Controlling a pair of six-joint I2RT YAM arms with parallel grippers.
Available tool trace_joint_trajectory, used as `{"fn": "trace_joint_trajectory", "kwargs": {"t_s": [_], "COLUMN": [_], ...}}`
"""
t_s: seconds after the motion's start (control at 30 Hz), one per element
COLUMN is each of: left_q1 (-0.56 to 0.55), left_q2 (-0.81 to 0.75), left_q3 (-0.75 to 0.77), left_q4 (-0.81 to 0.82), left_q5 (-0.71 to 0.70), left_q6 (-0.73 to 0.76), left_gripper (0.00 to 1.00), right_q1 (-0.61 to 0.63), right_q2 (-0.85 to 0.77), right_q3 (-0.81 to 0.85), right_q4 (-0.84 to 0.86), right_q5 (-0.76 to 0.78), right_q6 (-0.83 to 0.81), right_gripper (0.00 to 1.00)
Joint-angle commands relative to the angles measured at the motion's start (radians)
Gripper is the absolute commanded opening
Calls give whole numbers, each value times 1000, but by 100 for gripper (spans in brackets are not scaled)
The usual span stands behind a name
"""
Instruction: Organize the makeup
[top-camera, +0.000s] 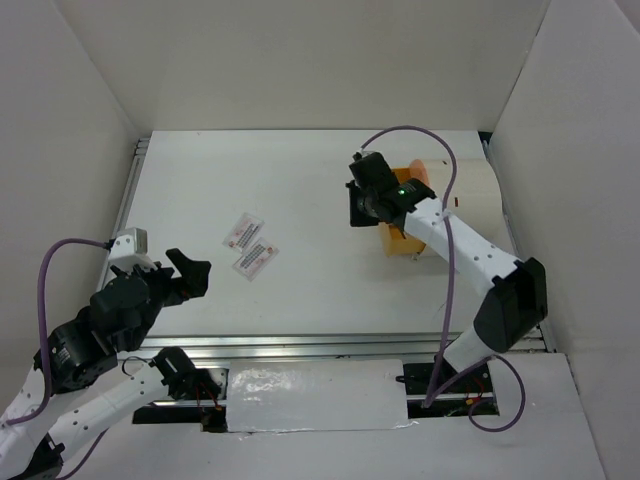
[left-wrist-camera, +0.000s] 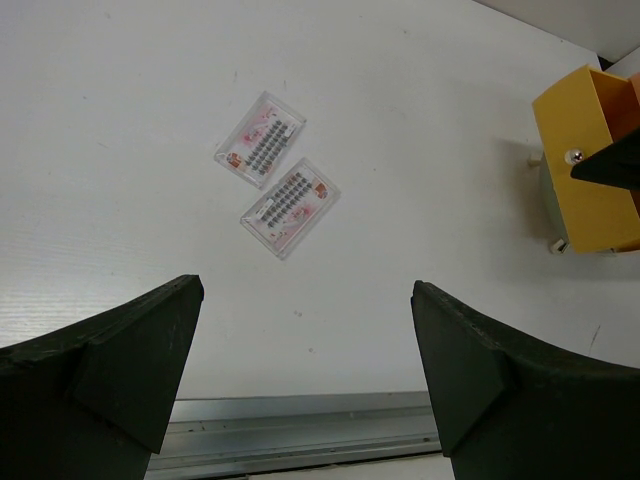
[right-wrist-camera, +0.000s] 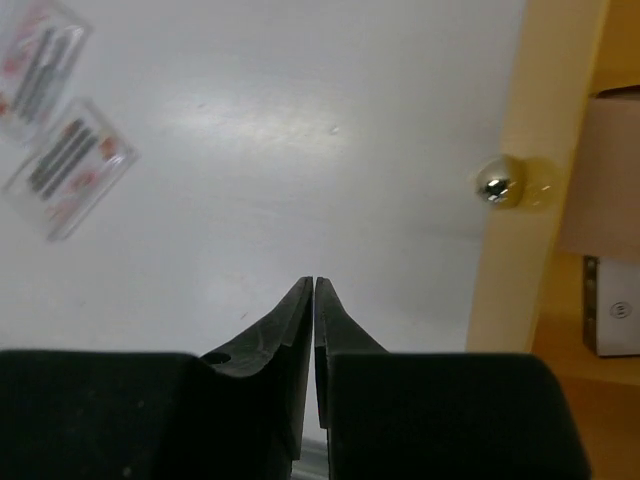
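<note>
drawer (left-wrist-camera: 585, 190): orange-yellow, pulled out of the white cylinder (top-camera: 475, 200) at the right of the table (top-camera: 300, 180), small round knob (right-wrist-camera: 497, 185) on its front
drawer contents: the right wrist view looks past the front panel to a brown flat piece (right-wrist-camera: 600, 170) and a white item with a printed mark (right-wrist-camera: 612, 320); can't tell what either is
makeup: two pink-printed packets, far packet (left-wrist-camera: 259, 152) and near packet (left-wrist-camera: 290, 207), flat on the table left of centre, just beside each other, well apart from the drawer
right gripper (right-wrist-camera: 313, 300): fingers pressed together, nothing between them, hanging just in front of the drawer front, beside the knob
left gripper (left-wrist-camera: 305, 370): spread wide, empty, near the table's front edge, aimed at the packets
in the way: the right arm covers part of the drawer in the top view
</note>
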Motion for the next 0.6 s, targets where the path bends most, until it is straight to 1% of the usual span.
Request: {"fn": "trace_joint_trajectory", "kwargs": {"t_s": [0.0, 0.07, 0.2, 0.57], "left_q1": [-6, -7, -7, -7], "left_q2": [-2, 2, 10, 10], "left_q3": [-2, -2, -1, -1], "left_q4": [37, 37, 37, 39], "left_q5": [-2, -2, -1, -1], "left_q6": [6, 7, 9, 10], "left_gripper": [99, 99, 99, 100], "right_q1": [-4, -6, -10, -104], "right_q2": [90, 136, 182, 193], "right_q3": [81, 99, 146, 162], "right_q4": [-64, -87, -145, -150], "right_q5": [272, 370, 487, 504], "right_q6": [46, 49, 53, 21], "right_gripper": [10, 10, 9, 10]}}
